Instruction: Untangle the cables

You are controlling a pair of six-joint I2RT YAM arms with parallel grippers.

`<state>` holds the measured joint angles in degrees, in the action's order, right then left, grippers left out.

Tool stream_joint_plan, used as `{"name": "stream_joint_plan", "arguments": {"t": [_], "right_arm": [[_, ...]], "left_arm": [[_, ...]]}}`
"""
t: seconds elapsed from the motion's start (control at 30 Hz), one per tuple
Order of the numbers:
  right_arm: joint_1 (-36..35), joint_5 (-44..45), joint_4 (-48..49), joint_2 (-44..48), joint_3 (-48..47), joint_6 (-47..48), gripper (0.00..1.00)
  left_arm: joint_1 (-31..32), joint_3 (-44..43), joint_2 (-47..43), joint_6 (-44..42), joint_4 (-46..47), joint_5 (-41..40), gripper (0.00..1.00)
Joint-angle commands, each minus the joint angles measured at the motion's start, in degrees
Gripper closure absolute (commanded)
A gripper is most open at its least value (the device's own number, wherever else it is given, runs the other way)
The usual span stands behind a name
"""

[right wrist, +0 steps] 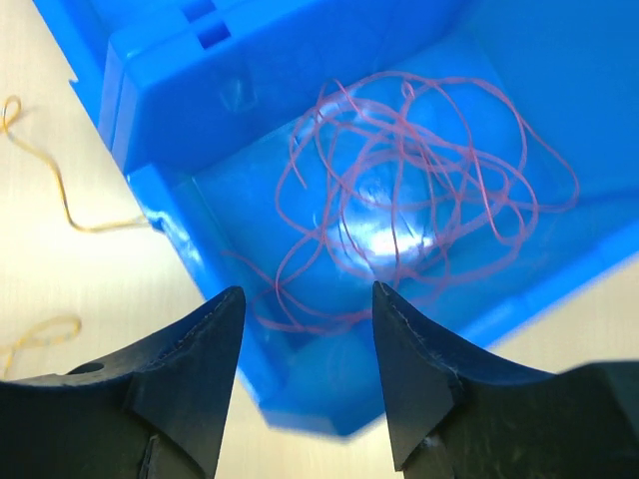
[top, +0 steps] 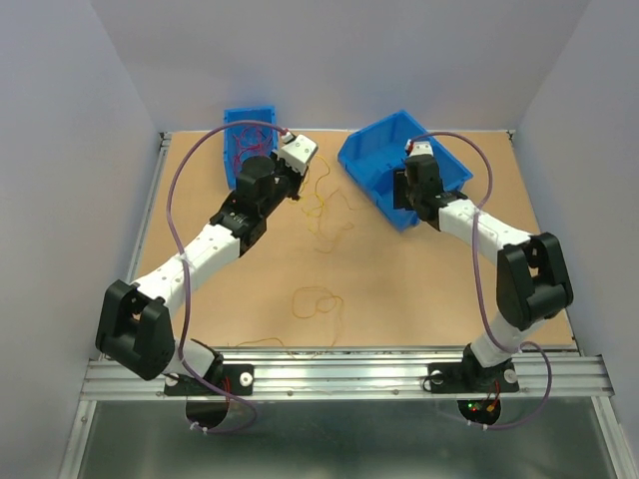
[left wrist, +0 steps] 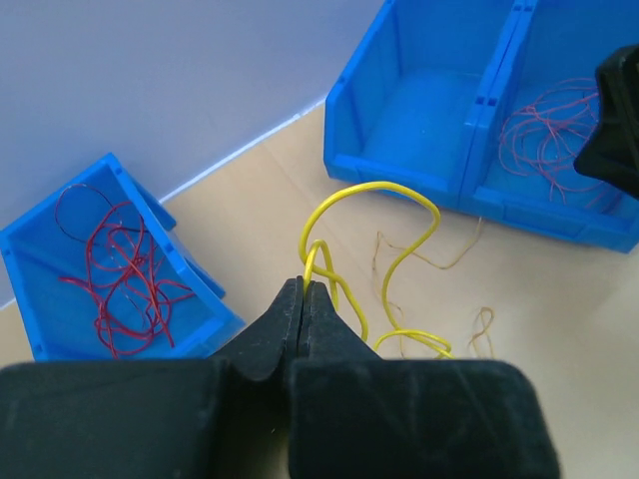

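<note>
One thin, curly yellow cable (left wrist: 374, 186) is pinched.
The left fingers (left wrist: 304, 299), at 11 o'clock, clamp it above the tan table (top: 419, 289); the right fingers (right wrist: 222, 319) stand parted over fine red cables (right wrist: 344, 150) in the large blue plastic bin (right wrist: 250, 80) at 1 o'clock. Loose yellow strands (top: 318, 301) lie mid-table.

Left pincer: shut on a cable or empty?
Left pincer shut on the yellow cable: its tips meet, the loop emerging between them.

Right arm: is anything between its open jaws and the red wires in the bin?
Nothing visible. The right gripper hangs open over the blue bin's near corner, and the red wires lie uncovered on the bin floor just beyond its jaws.
</note>
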<state>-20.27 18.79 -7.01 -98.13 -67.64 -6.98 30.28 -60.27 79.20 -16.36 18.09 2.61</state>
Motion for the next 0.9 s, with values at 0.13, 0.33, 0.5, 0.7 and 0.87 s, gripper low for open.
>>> {"name": "stream_joint_plan", "arguments": {"t": [0.13, 0.33, 0.5, 0.7, 0.87], "right_arm": [[-0.12, 0.38, -8.81, 11.46, 6.28, -2.42, 0.41], [-0.38, 2.66, -10.13, 15.06, 7.96, -3.74, 0.41], [-2.92, -5.05, -2.34, 21.29, 11.28, -1.12, 0.38], [-4.25, -30.71, 11.12, 26.05, 17.27, 4.52, 0.19], [-4.25, -43.91, 25.09, 25.27, 20.87, 6.28, 0.22]], "left_arm": [[0.13, 0.94, -2.73, 0.8, 3.89, -0.15, 1.0], [0.13, 1.91, -4.05, 1.33, 4.59, 0.99, 1.0], [0.13, 3.31, -5.89, 1.68, 5.91, 4.58, 1.0], [0.04, 3.41, -6.6, 2.65, 5.38, 7.84, 1.0], [0.13, 2.62, -6.51, 3.97, 3.89, 10.65, 1.0]]}}
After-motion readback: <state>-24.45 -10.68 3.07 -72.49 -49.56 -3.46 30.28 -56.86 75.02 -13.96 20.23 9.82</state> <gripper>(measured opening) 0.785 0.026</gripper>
